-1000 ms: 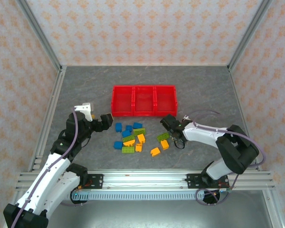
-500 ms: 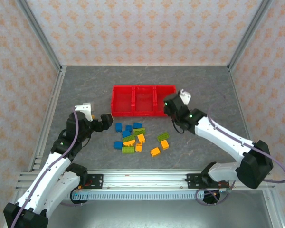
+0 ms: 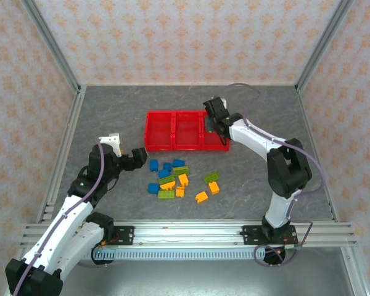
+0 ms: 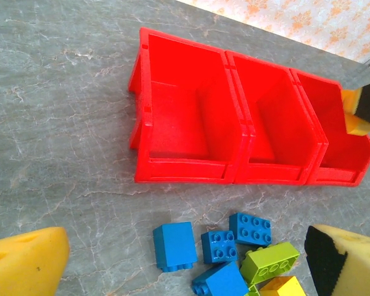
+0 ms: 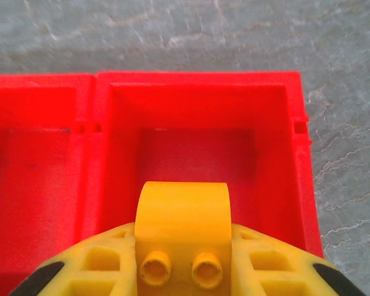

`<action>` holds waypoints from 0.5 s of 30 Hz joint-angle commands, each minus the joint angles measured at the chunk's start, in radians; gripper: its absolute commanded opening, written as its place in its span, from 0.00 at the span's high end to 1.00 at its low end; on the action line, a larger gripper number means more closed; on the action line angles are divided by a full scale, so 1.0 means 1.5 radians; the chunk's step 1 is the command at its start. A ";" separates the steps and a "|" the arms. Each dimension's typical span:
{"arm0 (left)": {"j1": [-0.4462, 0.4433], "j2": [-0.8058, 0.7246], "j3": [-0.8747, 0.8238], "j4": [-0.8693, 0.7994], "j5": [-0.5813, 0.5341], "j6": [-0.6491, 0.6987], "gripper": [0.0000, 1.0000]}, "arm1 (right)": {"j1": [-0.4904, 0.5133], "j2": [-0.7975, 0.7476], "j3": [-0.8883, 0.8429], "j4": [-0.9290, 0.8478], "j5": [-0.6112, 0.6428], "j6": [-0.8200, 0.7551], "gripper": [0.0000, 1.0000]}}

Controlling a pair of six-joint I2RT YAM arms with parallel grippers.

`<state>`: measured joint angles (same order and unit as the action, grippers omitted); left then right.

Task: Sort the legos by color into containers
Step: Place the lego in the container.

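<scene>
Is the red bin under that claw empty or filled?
Empty where visible: the right bin has a bare red floor, and the orange-yellow brick is clamped in the right gripper above it.

The table top (image 3: 117,108) is grey with thin pale lines, like stone. Three walls (image 3: 191,37) stand around it, cream with little orange flower shapes. Shiny metal bars (image 3: 51,46) run up the corners. A metal rail (image 3: 185,234) lies along the near edge.
</scene>
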<state>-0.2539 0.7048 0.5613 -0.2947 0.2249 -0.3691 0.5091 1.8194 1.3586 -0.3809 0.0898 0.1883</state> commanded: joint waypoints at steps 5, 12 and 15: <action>-0.001 0.001 0.002 0.014 0.008 -0.004 0.01 | 0.000 0.027 0.021 -0.019 -0.011 -0.014 0.44; -0.001 -0.002 0.003 0.011 0.001 -0.003 0.01 | 0.000 -0.006 0.048 -0.081 -0.020 0.018 0.27; -0.001 -0.005 0.003 0.010 -0.003 -0.004 0.01 | 0.003 -0.042 0.058 -0.129 -0.032 0.051 0.24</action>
<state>-0.2539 0.7048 0.5613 -0.2951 0.2283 -0.3691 0.5060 1.8408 1.4067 -0.4740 0.0494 0.2108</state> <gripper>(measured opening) 0.992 0.751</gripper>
